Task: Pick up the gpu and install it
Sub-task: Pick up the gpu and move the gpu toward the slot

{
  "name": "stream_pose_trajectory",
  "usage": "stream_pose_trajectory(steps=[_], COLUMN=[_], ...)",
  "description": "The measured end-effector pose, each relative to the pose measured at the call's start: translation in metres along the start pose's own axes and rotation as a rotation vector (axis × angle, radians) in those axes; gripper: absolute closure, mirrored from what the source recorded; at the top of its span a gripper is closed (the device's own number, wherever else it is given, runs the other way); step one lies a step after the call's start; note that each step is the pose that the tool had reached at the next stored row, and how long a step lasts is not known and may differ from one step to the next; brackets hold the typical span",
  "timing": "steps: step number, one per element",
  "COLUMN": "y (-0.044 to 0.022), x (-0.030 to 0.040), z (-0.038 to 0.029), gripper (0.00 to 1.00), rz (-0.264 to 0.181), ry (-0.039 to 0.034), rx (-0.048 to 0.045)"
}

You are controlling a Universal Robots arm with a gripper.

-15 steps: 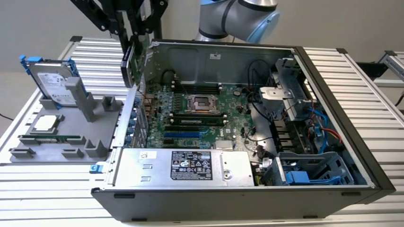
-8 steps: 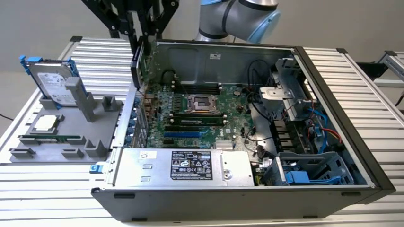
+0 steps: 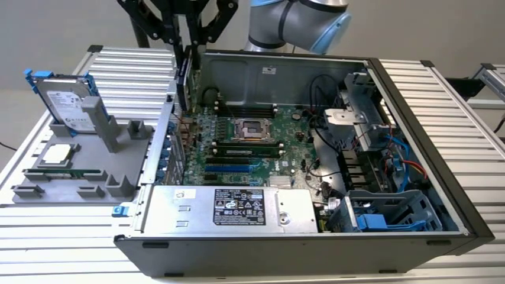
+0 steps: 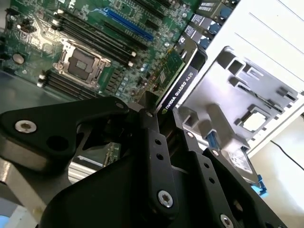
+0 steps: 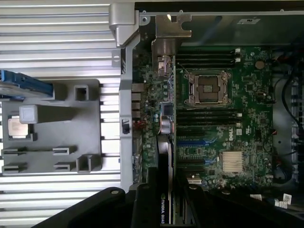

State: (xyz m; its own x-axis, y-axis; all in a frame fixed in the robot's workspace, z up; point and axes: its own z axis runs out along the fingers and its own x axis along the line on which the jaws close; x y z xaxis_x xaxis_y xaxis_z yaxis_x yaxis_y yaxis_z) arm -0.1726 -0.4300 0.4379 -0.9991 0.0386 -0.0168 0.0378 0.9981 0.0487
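on the exterior view's left, by the surface (image 3: 126,65) edge, the grey holder (image 3: 94,160) carries one hard drive (image 3: 67,103), one processor chip (image 3: 57,155), one memory stick (image 3: 63,174). next along, the hand (image 3: 186,35) pinches the one gpu (image 4: 178,80), edge-down by the motherboard's port end. to seat it well, i'd say keep it upright, square to its slot, no twist. one open case (image 3: 276,254), one motherboard.
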Motion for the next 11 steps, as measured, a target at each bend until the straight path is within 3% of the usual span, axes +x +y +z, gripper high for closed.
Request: stream_pose_trajectory(steps=[11], y=[0.0008], x=[-0.0224], z=[0.0004], gripper=[1.00], rz=[0.000], ry=[0.0004], rx=[0.0001])
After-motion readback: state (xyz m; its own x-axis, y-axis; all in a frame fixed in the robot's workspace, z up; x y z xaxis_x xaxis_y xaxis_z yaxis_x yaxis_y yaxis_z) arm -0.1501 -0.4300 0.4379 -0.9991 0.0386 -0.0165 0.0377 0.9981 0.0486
